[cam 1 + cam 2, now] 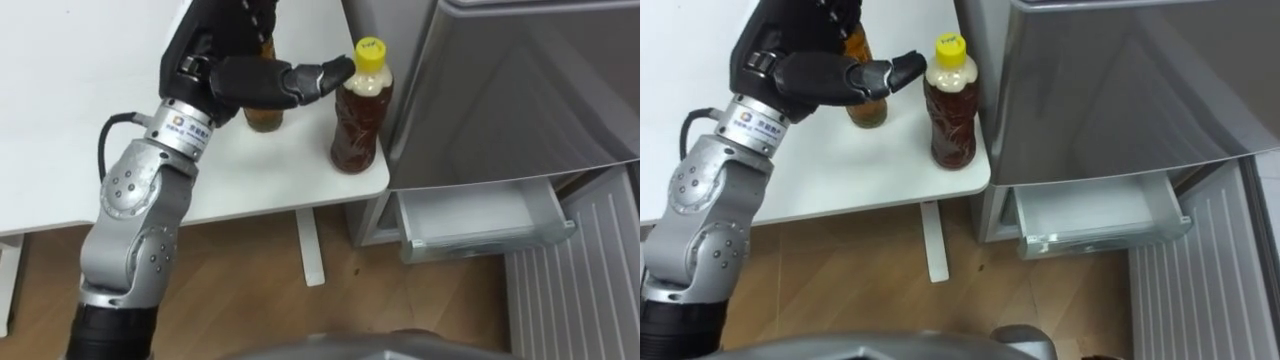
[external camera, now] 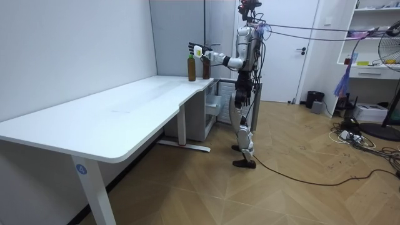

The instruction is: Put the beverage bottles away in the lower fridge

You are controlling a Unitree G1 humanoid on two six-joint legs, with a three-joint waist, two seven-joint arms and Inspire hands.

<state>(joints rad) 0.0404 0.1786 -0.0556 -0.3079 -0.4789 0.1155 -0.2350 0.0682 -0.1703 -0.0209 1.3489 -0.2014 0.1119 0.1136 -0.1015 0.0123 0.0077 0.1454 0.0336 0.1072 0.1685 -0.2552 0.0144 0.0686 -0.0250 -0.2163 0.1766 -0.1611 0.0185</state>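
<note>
Left eye view: two bottles (image 1: 361, 110) (image 1: 265, 118) on table (image 1: 60, 120); left hand (image 1: 245, 80) fingers (image 1: 235, 20) released.

A bottle (image 1: 362, 110) stood on the table's (image 1: 60, 120) corner, just left of the fridge (image 1: 500, 80). A second bottle (image 1: 265, 117) stood left of it, slightly farther back (the left hand (image 1: 250, 78) partly before it). Lower down, the drawer (image 1: 480, 215) stuck out of the fridge.

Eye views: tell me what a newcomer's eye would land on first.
The robot's left hand reaches over the corner of the white table, thumb stretched toward the neck of a yellow-capped bottle of brown drink, with a second bottle partly hidden behind the hand. To the right, the grey fridge has its lower drawer pulled open.
</note>
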